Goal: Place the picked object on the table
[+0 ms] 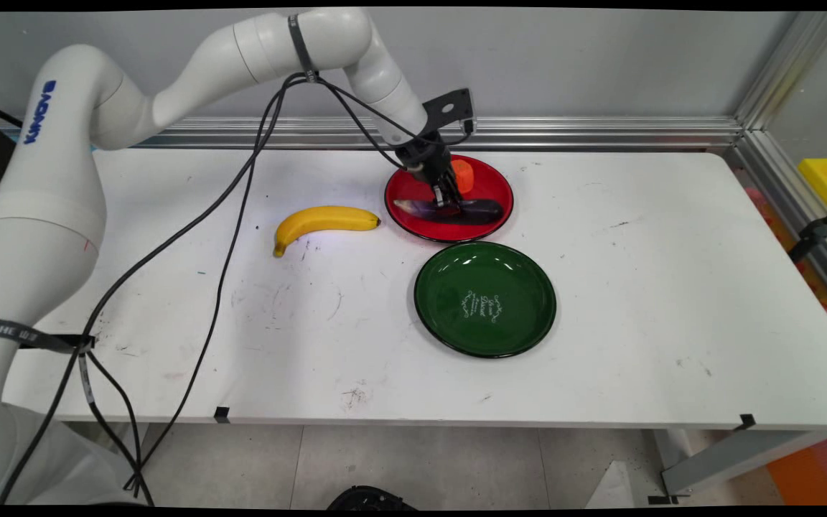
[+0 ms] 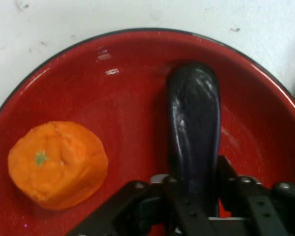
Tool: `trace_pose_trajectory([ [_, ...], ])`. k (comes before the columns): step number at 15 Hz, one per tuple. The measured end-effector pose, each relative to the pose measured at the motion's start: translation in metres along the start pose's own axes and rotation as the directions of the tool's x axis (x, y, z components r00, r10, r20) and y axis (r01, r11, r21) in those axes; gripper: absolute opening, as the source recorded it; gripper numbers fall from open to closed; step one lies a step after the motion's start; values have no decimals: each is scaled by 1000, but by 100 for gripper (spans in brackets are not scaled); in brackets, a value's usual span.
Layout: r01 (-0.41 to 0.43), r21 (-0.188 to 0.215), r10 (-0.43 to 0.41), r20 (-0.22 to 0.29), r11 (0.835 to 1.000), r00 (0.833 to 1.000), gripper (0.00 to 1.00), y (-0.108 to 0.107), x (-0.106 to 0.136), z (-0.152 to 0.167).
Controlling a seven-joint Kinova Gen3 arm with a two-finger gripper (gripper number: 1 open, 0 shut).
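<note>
The black two-finger gripper (image 1: 446, 202) is down inside the round red plate (image 1: 489, 179), fingers pinching a dark purple eggplant (image 2: 194, 128) lying flat there, unlifted. A small orange tangerine (image 2: 58, 164) sits beside it; the glossy green plate (image 1: 484, 298) holds nothing.

White table (image 1: 636, 345), bearing a banana (image 1: 324, 220), red plate (image 1: 485, 228), green plate (image 1: 485, 341)

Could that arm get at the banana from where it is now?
Probably yes. The banana lies alone on open table left of the red plate, nothing on it or against it. But the gripper straddles the eggplant.
</note>
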Motion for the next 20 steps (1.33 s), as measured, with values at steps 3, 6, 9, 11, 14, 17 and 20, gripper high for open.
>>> trace_pose_trajectory([
  [3,2,1,-2,-6,1000,1000,0,-1,3,2],
  [6,-3,3,4,-13,1000,1000,0,-3,11,-5],
  [9,-14,5,14,-18,1000,1000,0,-5,20,-18],
  [11,-24,1,24,-19,1000,1000,0,-6,27,-31],
  [14,-30,-13,30,-18,999,999,0,-3,34,-49],
  [17,-15,-31,14,-26,999,1000,0,5,38,-75],
  [20,5,-35,-7,-38,999,999,0,18,29,-102],
])
